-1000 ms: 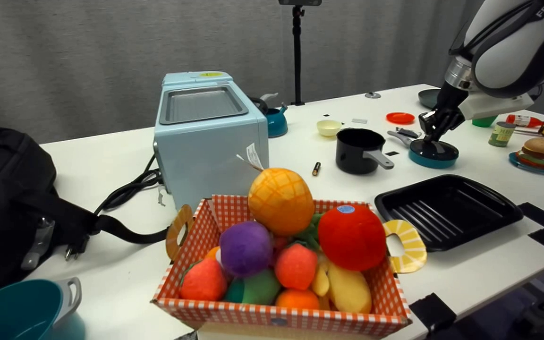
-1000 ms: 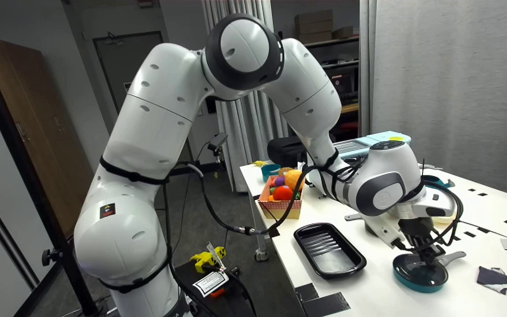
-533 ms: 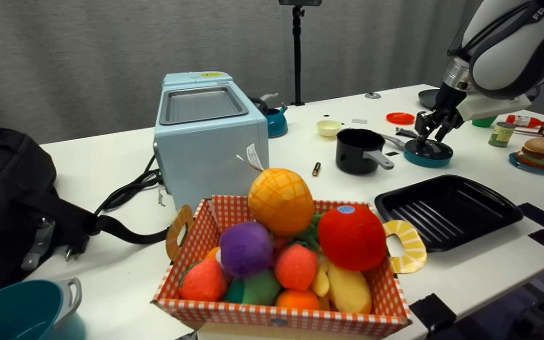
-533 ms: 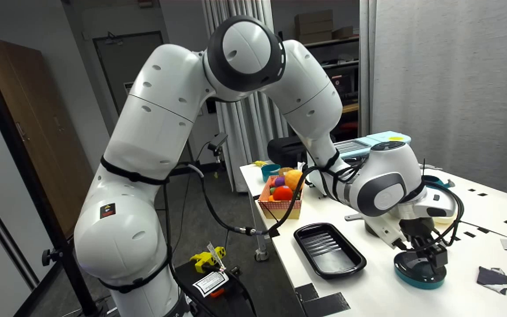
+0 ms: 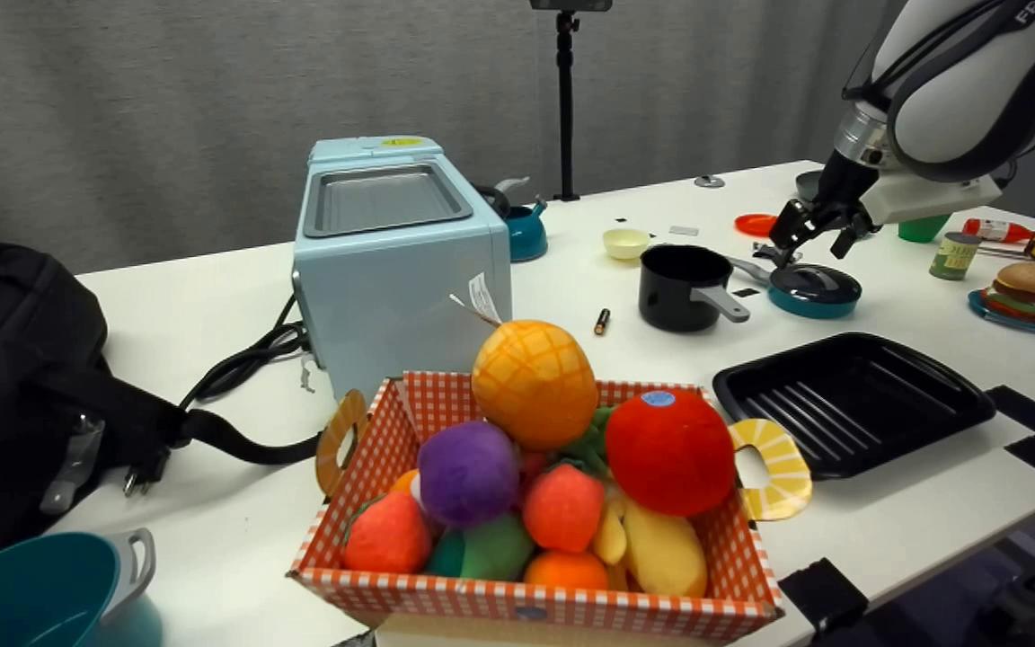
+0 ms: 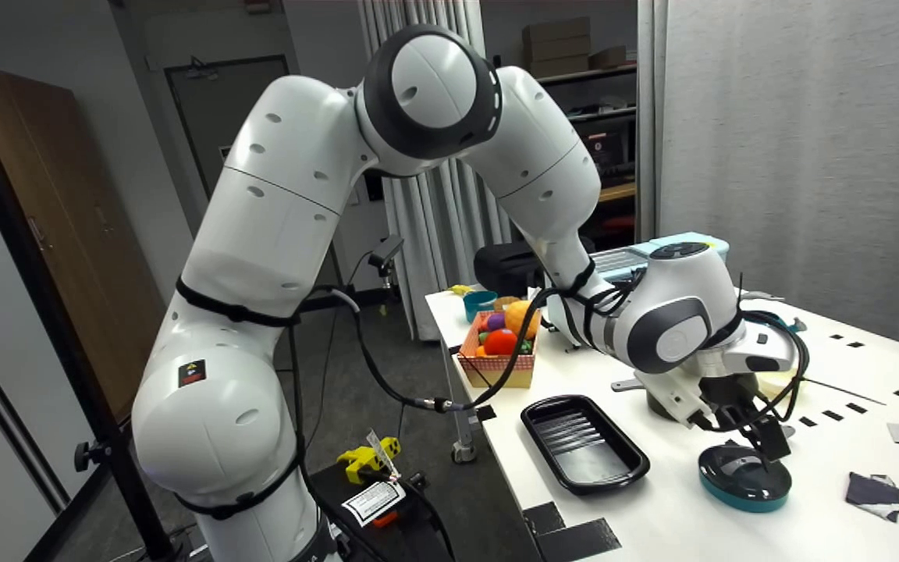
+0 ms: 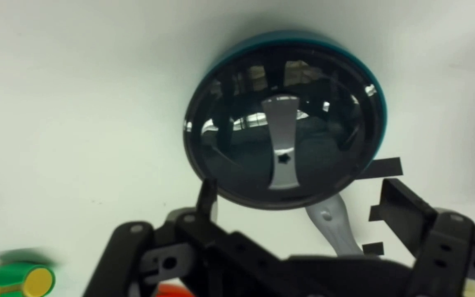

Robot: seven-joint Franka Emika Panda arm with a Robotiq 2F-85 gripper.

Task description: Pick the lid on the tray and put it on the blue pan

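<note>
Jaws are wide apart, lid (image 7: 283,128) on the blue pan (image 5: 812,309) just past them; I'd lift away without nudging it.

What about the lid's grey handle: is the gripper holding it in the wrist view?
No, the gripper stands open, its fingers apart and clear of the lid's grey handle.

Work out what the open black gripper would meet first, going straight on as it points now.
Probably the glossy dark round lid on the shallow teal-blue pan, though depth is unclear.
</note>
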